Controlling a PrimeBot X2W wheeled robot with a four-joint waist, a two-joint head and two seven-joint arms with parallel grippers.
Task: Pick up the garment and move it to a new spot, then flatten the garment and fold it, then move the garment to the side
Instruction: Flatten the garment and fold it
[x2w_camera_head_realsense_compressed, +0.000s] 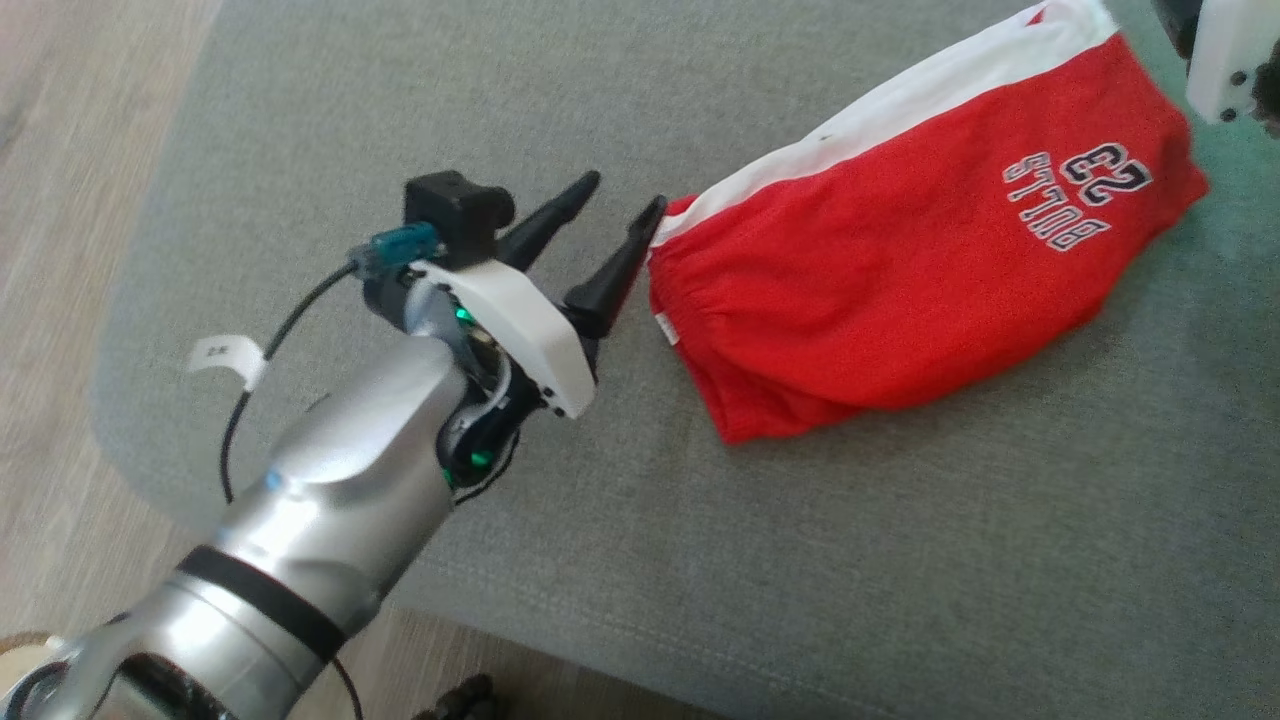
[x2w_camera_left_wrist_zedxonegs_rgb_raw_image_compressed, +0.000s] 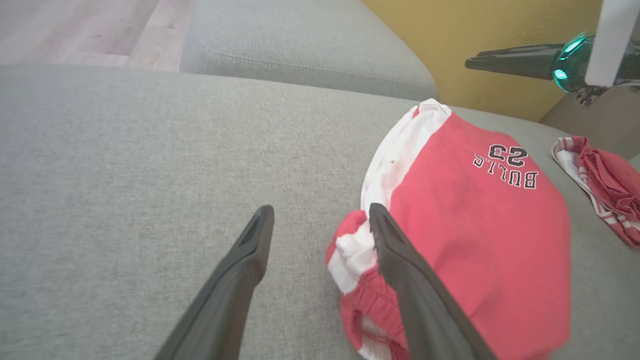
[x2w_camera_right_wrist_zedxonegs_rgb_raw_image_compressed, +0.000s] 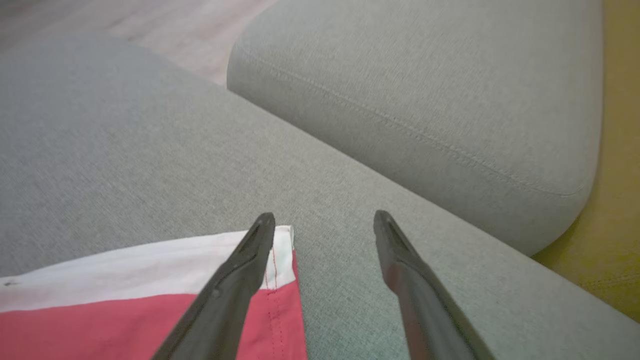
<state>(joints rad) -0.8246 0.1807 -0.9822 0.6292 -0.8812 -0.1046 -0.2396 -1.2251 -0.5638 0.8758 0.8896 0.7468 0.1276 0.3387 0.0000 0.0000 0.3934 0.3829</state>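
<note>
Red shorts (x2w_camera_head_realsense_compressed: 900, 270) with a white side stripe lie folded on a grey sofa cushion (x2w_camera_head_realsense_compressed: 700, 560), toward its far right. The left gripper (x2w_camera_head_realsense_compressed: 627, 190) hovers just beside the waistband end at the shorts' left, fingers spread and empty. The right gripper (x2w_camera_right_wrist_zedxonegs_rgb_raw_image_compressed: 324, 216) is at the shorts' far right corner, fingers also spread and holding nothing.
</note>
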